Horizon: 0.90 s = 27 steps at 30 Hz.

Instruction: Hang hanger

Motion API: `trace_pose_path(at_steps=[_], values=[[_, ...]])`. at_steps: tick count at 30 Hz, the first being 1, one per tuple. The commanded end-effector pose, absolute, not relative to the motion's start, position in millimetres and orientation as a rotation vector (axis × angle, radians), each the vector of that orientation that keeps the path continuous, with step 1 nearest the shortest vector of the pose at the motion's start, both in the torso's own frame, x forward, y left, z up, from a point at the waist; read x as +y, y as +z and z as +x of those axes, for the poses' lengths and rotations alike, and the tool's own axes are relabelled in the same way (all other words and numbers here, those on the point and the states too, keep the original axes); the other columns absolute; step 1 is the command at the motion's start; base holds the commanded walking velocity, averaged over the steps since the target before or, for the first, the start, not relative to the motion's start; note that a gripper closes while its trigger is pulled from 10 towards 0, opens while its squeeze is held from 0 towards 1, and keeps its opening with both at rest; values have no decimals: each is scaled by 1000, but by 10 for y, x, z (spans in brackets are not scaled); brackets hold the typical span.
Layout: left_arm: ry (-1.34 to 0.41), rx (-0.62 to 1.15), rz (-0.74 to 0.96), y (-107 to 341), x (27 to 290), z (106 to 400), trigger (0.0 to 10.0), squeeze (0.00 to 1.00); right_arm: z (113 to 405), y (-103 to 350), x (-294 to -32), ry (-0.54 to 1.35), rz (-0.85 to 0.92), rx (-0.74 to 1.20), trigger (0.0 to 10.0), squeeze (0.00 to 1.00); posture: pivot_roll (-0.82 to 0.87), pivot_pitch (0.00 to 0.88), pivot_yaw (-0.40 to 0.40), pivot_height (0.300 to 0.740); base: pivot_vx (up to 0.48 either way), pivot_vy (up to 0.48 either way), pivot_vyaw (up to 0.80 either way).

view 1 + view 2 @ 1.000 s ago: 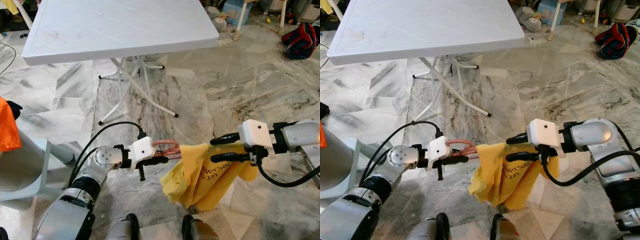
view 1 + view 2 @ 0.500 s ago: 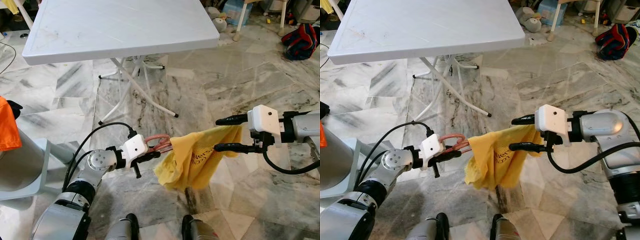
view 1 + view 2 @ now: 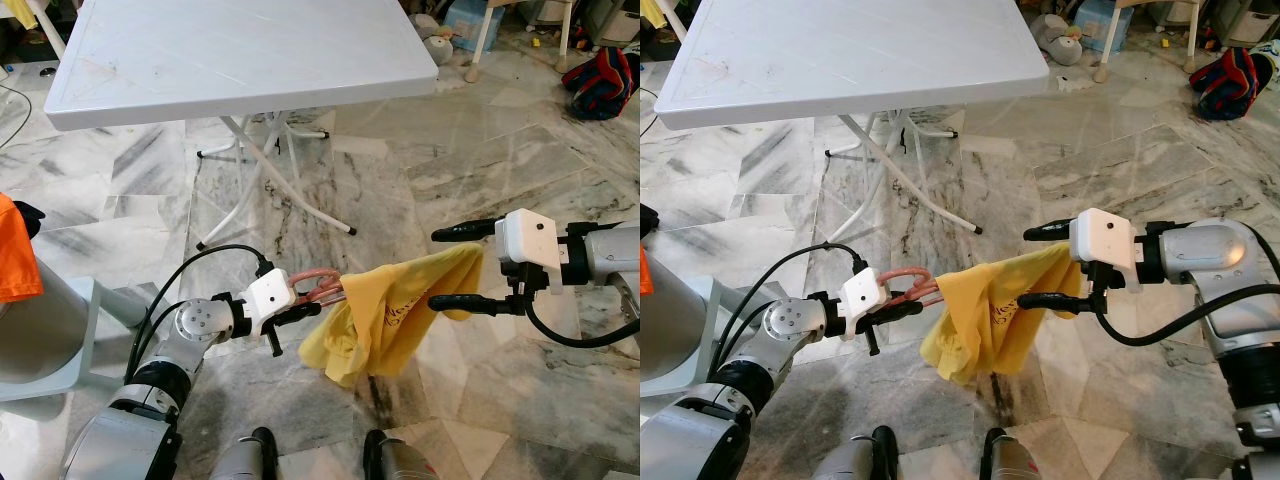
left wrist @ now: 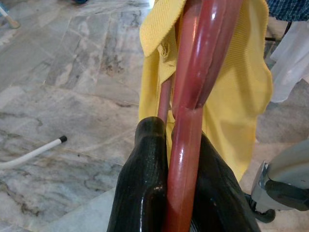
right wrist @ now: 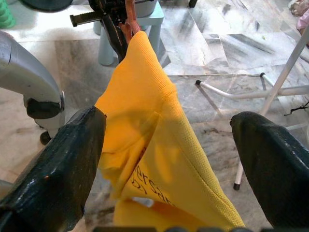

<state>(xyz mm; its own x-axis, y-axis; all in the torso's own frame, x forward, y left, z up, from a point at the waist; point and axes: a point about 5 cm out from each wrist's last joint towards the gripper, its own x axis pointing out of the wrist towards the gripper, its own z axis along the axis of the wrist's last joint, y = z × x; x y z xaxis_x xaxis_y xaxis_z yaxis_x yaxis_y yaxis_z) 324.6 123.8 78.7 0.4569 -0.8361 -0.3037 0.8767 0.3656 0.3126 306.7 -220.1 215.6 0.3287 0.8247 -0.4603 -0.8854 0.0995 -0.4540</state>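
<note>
In the head views, the left end effector (image 3: 305, 312) clamps the pink hanger (image 3: 318, 286), and the yellow shirt (image 3: 385, 320) droops toward the right end effector (image 3: 462, 268). The left wrist view shows fingers (image 4: 142, 183) pinching the hanger. In the right wrist view, spread fingers (image 5: 58, 164) flank the shirt.

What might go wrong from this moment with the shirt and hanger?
The right claw is open around the yellow polo shirt, so the fabric could slide off the pink plastic hanger. The left claw pinches the hanger alone near one end; the hanging weight may twist it loose.
</note>
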Motion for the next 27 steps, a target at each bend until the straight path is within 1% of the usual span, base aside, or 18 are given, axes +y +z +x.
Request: trace_pose_path(at_steps=[1,6,7,9,10,13,19,21,23,24,26,27], values=[[-1079,80,442,802,1260,3251,0,0,3063,2201,-2233,1258,-764,87,10000,1000,-77,216,-26,740,0,0,0],[-1079,80,442,802,1260,3251,0,0,3063,2201,-2233,1258,-764,87,10000,1000,-77,216,-26,740,0,0,0],[-1048,77,431,792,1279,3253,0,0,3101,2236,-2239,1211,-769,56,10000,1000,-77,216,-26,740,0,0,0],[-885,-36,293,887,1189,3311,0,0,3245,2092,-2044,832,-654,-184,10000,1000,-77,213,-13,740,0,0,0],[-871,-48,279,900,1180,3317,0,0,3252,2079,-2027,798,-645,-203,10000,1000,-77,212,-13,740,0,0,0],[-865,-48,288,913,1199,3331,0,0,3282,2167,-2077,803,-698,-209,10000,1000,-75,210,-16,740,0,0,0],[-848,-52,288,924,1220,3340,0,0,3303,2198,-2126,758,-695,-219,10000,1000,-70,208,-17,740,0,0,0],[-832,-57,284,925,1224,3339,0,0,3325,2181,-2129,684,-672,-235,10000,1000,-68,208,-18,740,0,0,0],[-828,-55,283,922,1227,3338,0,0,3334,2171,-2140,654,-673,-238,10000,1000,-68,208,-17,740,0,0,0],[-820,-48,289,909,1236,3335,0,0,3355,2146,-2179,585,-660,-231,10000,1000,-69,209,-15,740,0,0,0],[-814,-42,292,901,1243,3335,0,0,3369,2134,-2208,534,-632,-229,10000,1000,-69,209,-15,740,0,0,0],[-804,-36,292,895,1250,3339,0,0,3371,2133,-2213,513,-591,-232,10000,471,-69,210,-15,740,0,0,0]])
